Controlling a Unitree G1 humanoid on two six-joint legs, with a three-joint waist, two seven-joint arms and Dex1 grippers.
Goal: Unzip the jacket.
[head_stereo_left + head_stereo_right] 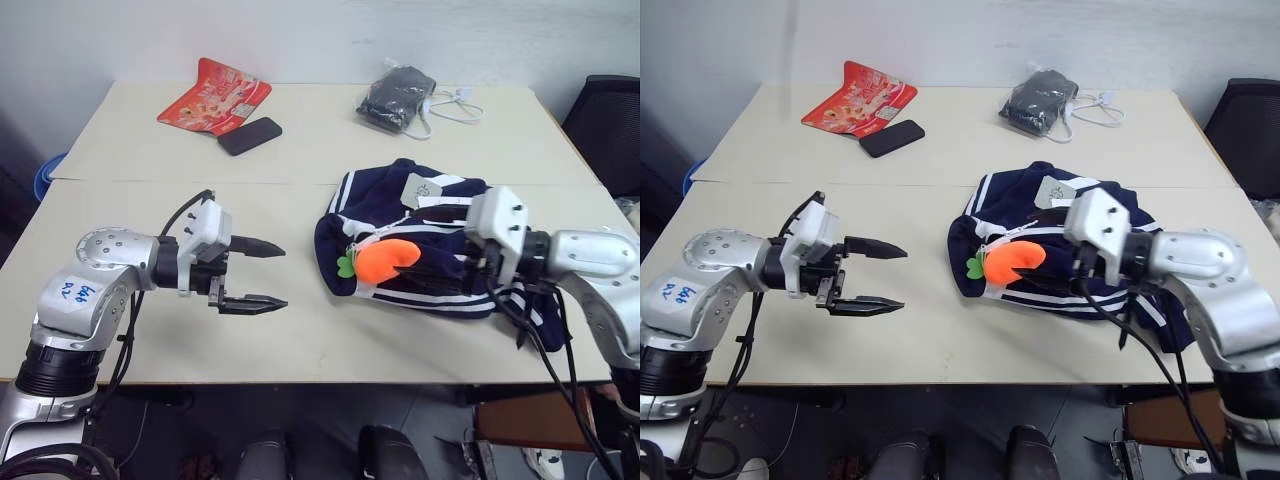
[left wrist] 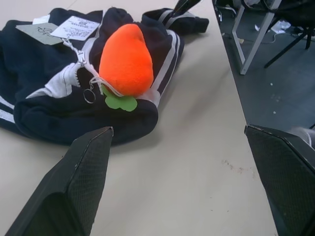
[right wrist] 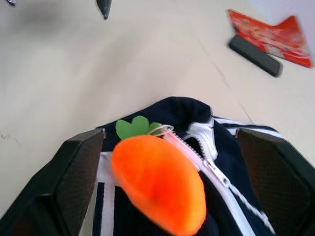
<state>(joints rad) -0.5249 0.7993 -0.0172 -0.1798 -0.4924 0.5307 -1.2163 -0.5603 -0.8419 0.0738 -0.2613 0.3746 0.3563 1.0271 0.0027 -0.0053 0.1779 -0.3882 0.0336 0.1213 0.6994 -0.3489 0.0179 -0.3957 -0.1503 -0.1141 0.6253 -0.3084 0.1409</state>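
You're looking at a jacket point(image 1: 440, 265) of soft matt navy knit cloth with white woven stripes, a white plastic-toothed zipper point(image 3: 211, 167) and matt paper tags point(image 2: 74, 27). The orange carrot charm point(image 2: 125, 59) on it is fuzzy plush with felt-like green leaves. Your table point(image 1: 300, 330) is smooth, matt beige laminate. The snack packet point(image 1: 213, 97) is glossy red foil; the phone point(image 1: 250, 135) is smooth black.

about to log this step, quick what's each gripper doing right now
Left gripper: open, holding nothing, over bare table left of the jacket.
Right gripper: open, holding nothing, over the jacket by the orange carrot plush.
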